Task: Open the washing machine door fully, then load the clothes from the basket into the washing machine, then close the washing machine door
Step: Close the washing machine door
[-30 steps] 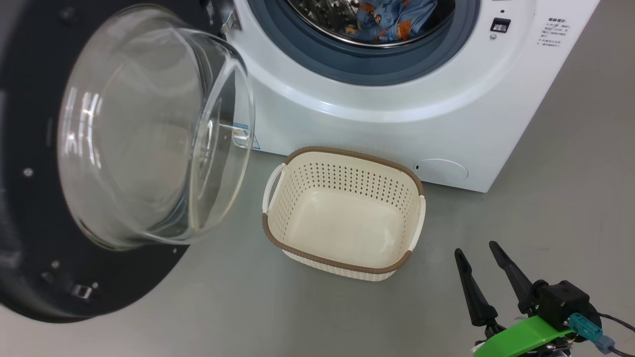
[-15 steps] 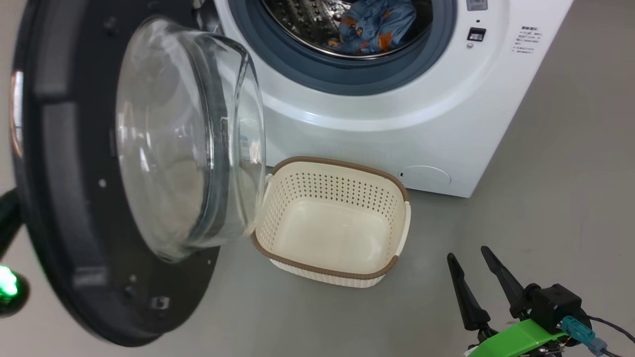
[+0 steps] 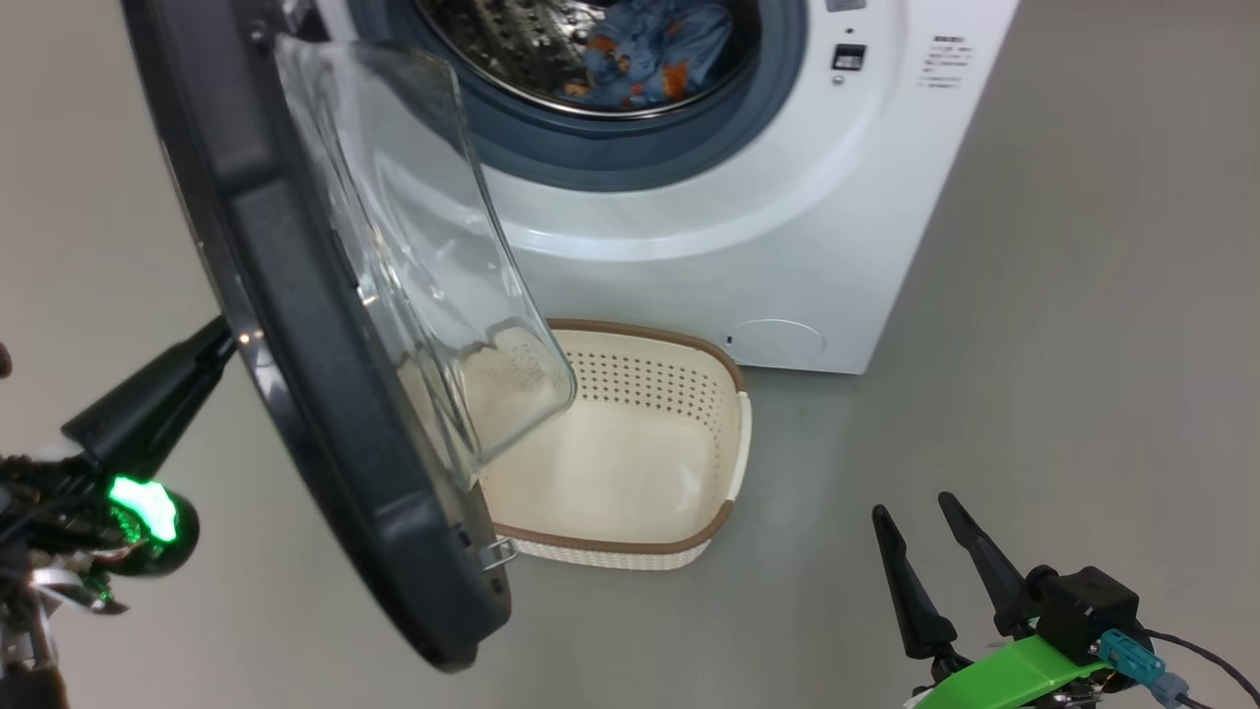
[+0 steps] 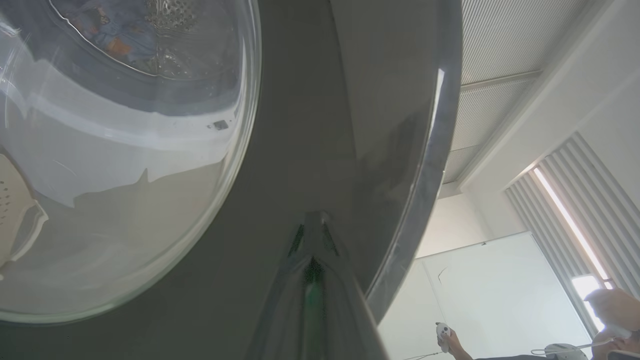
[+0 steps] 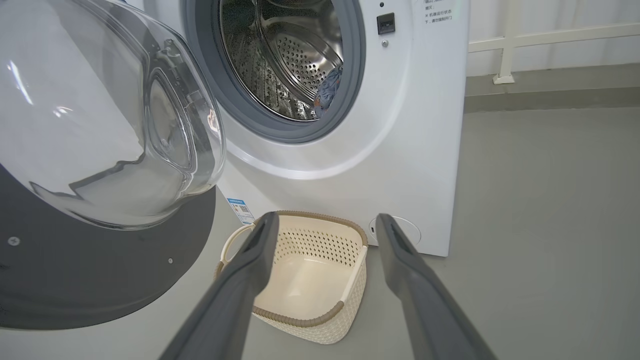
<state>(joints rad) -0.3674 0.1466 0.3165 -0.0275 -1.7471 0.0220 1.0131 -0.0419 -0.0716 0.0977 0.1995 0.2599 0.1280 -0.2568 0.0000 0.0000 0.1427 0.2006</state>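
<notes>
The washing machine [image 3: 689, 246] stands with its drum exposed, and the light-blue clothes [image 3: 650, 49] lie inside the drum [image 5: 327, 90]. The washing machine door [image 3: 325, 394] hangs part-way swung, edge-on in the head view, its glass bowl [image 3: 423, 246] over the basket's left end. The basket [image 3: 640, 542] sits on the floor before the machine with nothing in it. My left gripper [image 3: 224, 335] is shut, its tip against the door's black outer face [image 4: 300, 125]. My right gripper [image 3: 911, 507] hovers open at the lower right, aimed at the basket [image 5: 310, 270].
Grey floor stretches to the right of the machine [image 3: 1083, 345]. In the left wrist view a person's hand [image 4: 445, 335] holds a controller far off, below a white wall and ceiling panels. A wall base runs behind the machine [image 5: 550, 85].
The door has swung from facing me to nearly edge-on, toward the machine. My left gripper has come into the head view behind it. The camera has shifted; the right gripper has kept its pose.
</notes>
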